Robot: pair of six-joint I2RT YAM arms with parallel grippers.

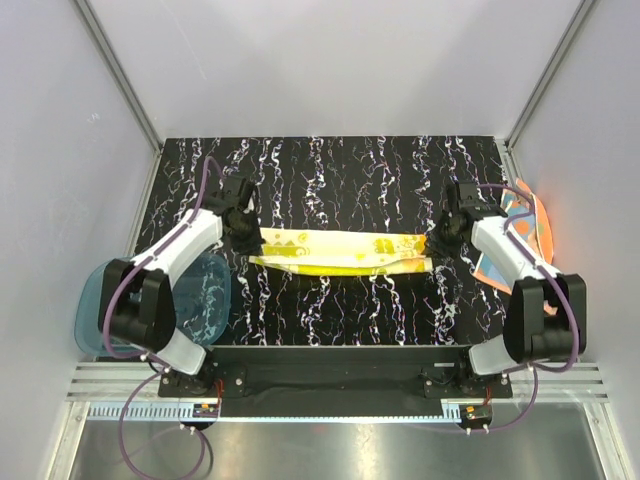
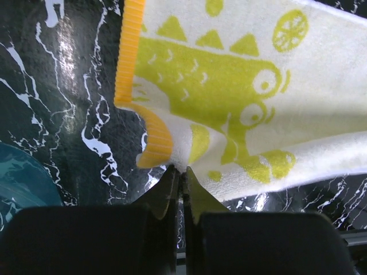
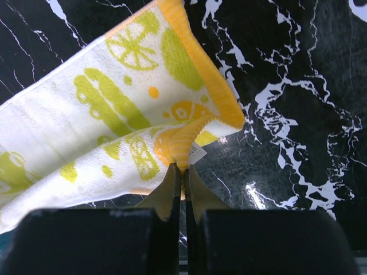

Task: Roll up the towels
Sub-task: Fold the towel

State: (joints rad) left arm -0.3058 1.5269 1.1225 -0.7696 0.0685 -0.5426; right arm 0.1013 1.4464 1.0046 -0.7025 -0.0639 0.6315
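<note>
Far left: blue tray (image 1: 150, 312) overhangs the left edge of the tabletop (image 1: 340, 175), beside the left arm's base. Nothing visible in it.

Left arm (image 1: 190, 240): jaws clamped together on the left end of the yellow towel (image 2: 241, 97), pinching the near corner where the orange ribbed border curls under. Little cloth sits between them, only the edge.

Centre: the yellow towel (image 1: 340, 250) spans the middle of the tabletop as a long narrow band, apparently folded lengthwise, and is pulled out between the two arms. Judgement: one end is held in each arm to keep the band taut and free of creases, which gives an even strip for rolling. Whether it rests on the surface or hangs just above cannot be told.

Right arm (image 1: 505, 250): jaws likewise shut on the towel's (image 3: 114, 114) right end, gripping a bunched fold of orange border at the near corner.

Far right: orange towel (image 1: 537, 228) with light blue patches lies flat at the right edge, partly behind the right arm, not yet rolled.

Markings: green crocodile-like figure, triangles and citrus slices printed on the yellow cloth. No words. Small white tag (image 3: 196, 153) beside the right jaws, with nothing on it that can be read.
</note>
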